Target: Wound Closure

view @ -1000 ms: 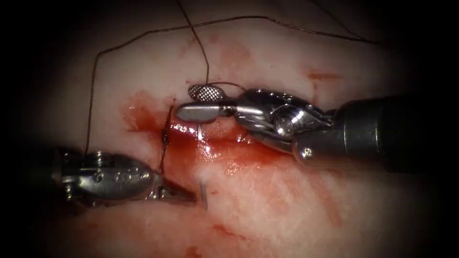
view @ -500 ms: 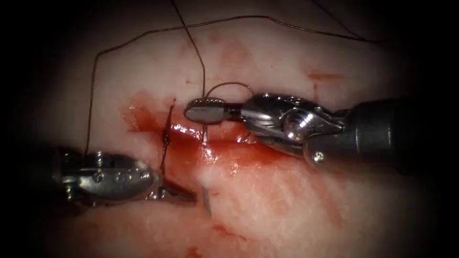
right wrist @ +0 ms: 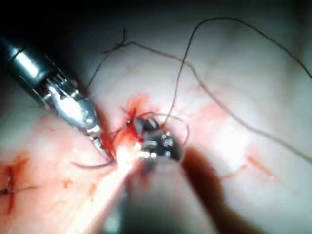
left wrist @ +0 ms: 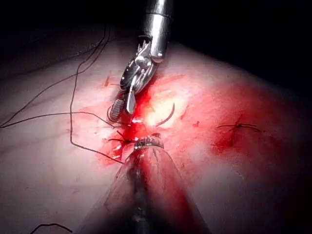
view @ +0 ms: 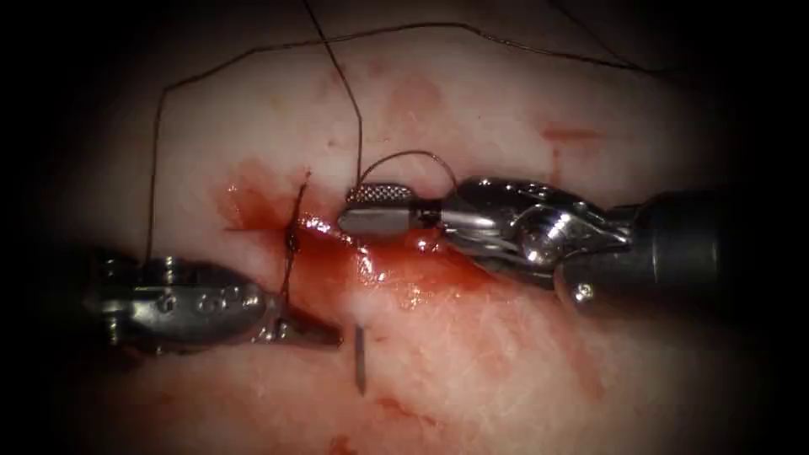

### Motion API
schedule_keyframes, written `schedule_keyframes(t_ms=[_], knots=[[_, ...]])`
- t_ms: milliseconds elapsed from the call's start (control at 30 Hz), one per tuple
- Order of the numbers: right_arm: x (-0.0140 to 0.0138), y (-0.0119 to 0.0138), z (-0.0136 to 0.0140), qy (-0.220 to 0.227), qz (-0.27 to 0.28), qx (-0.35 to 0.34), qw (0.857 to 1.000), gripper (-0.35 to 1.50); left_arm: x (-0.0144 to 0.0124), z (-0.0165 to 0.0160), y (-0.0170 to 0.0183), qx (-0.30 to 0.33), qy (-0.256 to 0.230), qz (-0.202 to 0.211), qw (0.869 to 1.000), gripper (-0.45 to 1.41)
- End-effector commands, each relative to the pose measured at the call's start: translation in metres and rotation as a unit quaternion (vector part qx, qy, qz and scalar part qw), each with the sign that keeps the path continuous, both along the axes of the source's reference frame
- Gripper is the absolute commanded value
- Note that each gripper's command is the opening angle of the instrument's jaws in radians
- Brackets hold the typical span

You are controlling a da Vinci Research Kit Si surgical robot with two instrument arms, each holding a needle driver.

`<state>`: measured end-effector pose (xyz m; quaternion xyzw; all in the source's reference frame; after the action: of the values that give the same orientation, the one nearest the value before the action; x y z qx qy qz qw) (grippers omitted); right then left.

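Note:
The cut [view: 396, 261] runs across the tissue [view: 506, 354], wet with red fluid. My right tool [view: 358, 206] lies over the cut, jaws parted over the needle near its tail, which is hidden under them. The needle's pointed end [view: 360, 362] sticks out of the tissue on the near side of the cut. In the left wrist view the needle [left wrist: 168, 114] shows as a bare curve. My left tool [view: 333, 337] rests shut with nothing in it, its tip just left of the needle's point. Thread [view: 156, 168] arcs from the right tool's jaws round the far side.
A tied stitch [view: 291, 244] crosses the cut to the left of the right tool. Another stitch [left wrist: 239, 127] sits further along the tissue. Loose thread [view: 472, 34] lies over the far tissue, and one strand drops behind the left tool's wrist.
The right tool shut its jaws on the needle, then parted them again, and shifted right and slightly down. The needle's point has come further out of the tissue. The left tool has barely moved.

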<state>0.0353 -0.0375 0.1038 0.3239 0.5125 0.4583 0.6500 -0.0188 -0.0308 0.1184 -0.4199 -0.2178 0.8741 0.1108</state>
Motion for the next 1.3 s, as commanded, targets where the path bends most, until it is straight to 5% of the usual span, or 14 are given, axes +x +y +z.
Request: schedule_keyframes(t_ms=[33,233,333,933,1067,1200,1300], knots=[[-0.0007,0.0003,0.0002,0.001,-0.002,-0.006,1.000,0.77,-0.0006,0.0003,-0.0002,-0.009,-0.013,0.002,1.000,-0.08],[-0.0036,-0.0002,-0.0008,0.008,-0.013,-0.003,1.000,0.77,-0.0018,-0.0008,-0.0006,-0.067,-0.058,0.032,0.996,0.07],[-0.0039,-0.0008,-0.0011,0.009,-0.015,-0.004,1.000,0.72,-0.0028,-0.0015,-0.0008,-0.093,-0.076,0.045,0.992,0.29],[-0.0023,-0.0035,-0.0014,0.021,-0.040,-0.008,0.999,0.62,-0.0047,-0.0026,-0.0014,-0.100,-0.094,0.057,0.989,0.42],[-0.0023,-0.0035,-0.0014,0.021,-0.040,-0.008,0.999,0.56,-0.0046,-0.0022,-0.0012,-0.107,-0.089,0.051,0.989,0.29],[-0.0023,-0.0035,-0.0014,0.022,-0.039,-0.008,0.999,0.52,-0.0041,-0.0017,-0.0012,-0.109,-0.082,0.045,0.990,-0.37],[-0.0025,-0.0035,-0.0015,0.023,-0.040,-0.008,0.999,0.47,-0.0036,-0.0018,-0.0013,-0.090,-0.074,0.034,0.993,-0.45]])
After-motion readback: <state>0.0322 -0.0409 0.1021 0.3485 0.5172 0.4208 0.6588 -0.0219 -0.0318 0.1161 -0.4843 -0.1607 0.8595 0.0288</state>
